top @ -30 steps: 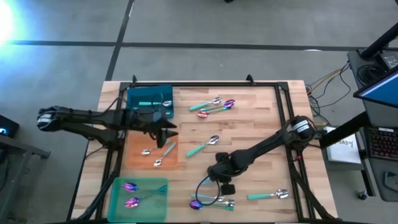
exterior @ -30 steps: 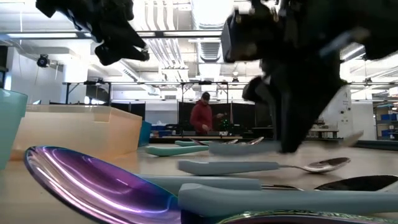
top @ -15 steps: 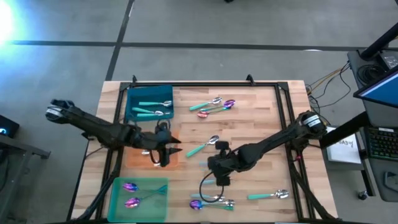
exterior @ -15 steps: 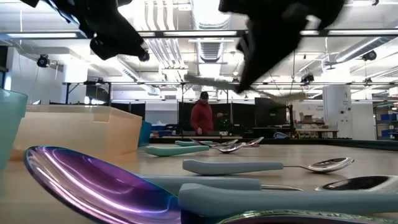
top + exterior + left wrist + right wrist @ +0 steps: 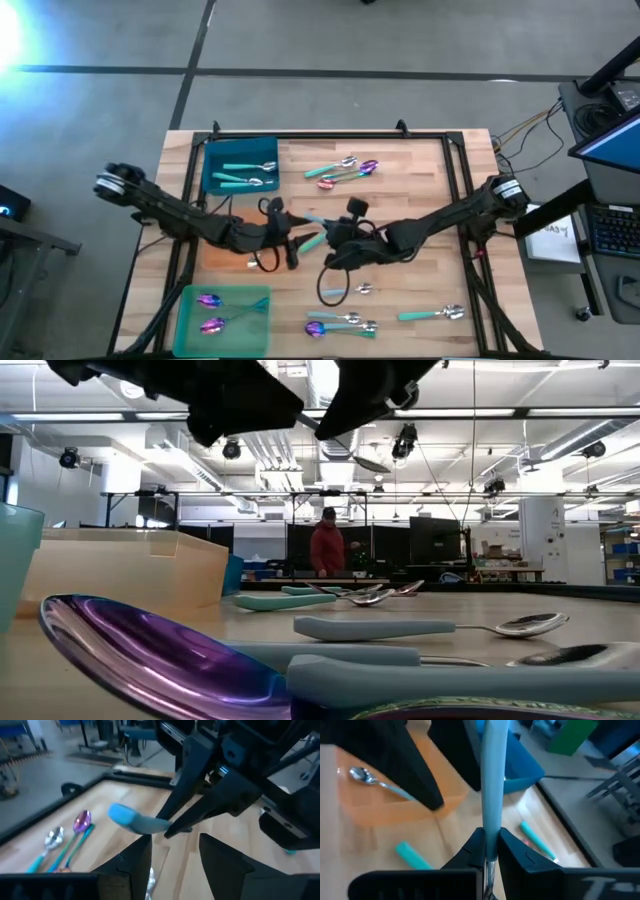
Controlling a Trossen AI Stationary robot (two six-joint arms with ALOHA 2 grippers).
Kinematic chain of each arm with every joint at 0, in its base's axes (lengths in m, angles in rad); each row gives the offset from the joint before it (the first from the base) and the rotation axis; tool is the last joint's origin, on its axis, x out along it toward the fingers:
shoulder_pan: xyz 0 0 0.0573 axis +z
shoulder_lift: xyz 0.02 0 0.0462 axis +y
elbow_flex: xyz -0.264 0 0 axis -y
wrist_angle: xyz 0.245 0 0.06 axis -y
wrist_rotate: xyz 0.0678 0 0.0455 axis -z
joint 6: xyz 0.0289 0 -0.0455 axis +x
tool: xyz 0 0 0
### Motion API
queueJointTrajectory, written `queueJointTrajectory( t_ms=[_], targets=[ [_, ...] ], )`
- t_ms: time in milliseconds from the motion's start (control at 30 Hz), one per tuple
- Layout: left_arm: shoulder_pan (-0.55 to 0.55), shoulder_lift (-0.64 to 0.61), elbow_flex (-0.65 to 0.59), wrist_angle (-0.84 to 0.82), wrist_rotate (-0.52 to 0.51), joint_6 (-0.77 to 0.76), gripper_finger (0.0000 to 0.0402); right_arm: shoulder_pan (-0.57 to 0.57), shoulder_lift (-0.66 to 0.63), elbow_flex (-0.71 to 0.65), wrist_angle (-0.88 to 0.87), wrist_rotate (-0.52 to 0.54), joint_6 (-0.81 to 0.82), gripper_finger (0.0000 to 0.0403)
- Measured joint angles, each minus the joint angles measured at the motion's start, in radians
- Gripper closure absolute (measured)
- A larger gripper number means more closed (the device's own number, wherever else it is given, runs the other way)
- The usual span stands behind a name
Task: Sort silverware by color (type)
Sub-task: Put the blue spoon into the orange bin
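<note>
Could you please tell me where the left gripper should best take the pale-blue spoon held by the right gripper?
By the free handle end of the spoon, which juts out beyond the right gripper toward the open left gripper; probably approach end-on.

Three spoons (image 5: pixel 245 172) in rear-left tray (image 5: pixel 210 178), two spoons (image 5: pixel 212 311) in front-left tray (image 5: pixel 183 322)

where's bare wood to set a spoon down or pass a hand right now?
Free: the right strip of the table between the top spoon cluster and the bottom-right spoon. Crowded: the middle, where the left gripper and the right gripper, shut on a pale-blue spoon, nearly meet beside the orange tray; also the bottom-centre spoon pile.
</note>
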Motion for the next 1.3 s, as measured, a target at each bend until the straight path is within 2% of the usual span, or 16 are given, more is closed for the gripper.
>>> queueJointTrajectory(
  t_ms=[200,433,533,700,800,1167,1300],
  targets=[
    [0.001,0.032,-0.002,0.130,-0.077,0.057,0.0254,-0.005,0.003,-0.001,0.116,0.010,-0.103,0.0385],
    [-0.005,0.024,-0.002,0.166,-0.093,0.113,0.0262,-0.001,0.006,-0.003,0.154,0.006,-0.140,0.0385],
    [-0.006,0.016,0.001,0.183,-0.093,0.129,0.0292,0.002,0.010,-0.004,0.146,-0.015,-0.143,0.0385],
    [-0.007,0.012,0.004,0.191,-0.032,0.145,0.0374,0.007,0.012,-0.006,0.146,-0.025,-0.153,0.0385],
    [-0.006,0.012,0.003,0.184,0.000,0.136,0.0374,0.008,0.012,-0.006,0.141,-0.021,-0.152,0.0385],
    [-0.006,0.005,0.003,0.187,-0.004,0.149,0.0373,0.007,0.008,-0.006,0.164,-0.011,-0.189,0.0384],
    [-0.005,-0.014,0.003,0.181,-0.016,0.187,0.0373,0.005,0.001,-0.006,0.180,-0.007,-0.214,0.0360]
  ],
)
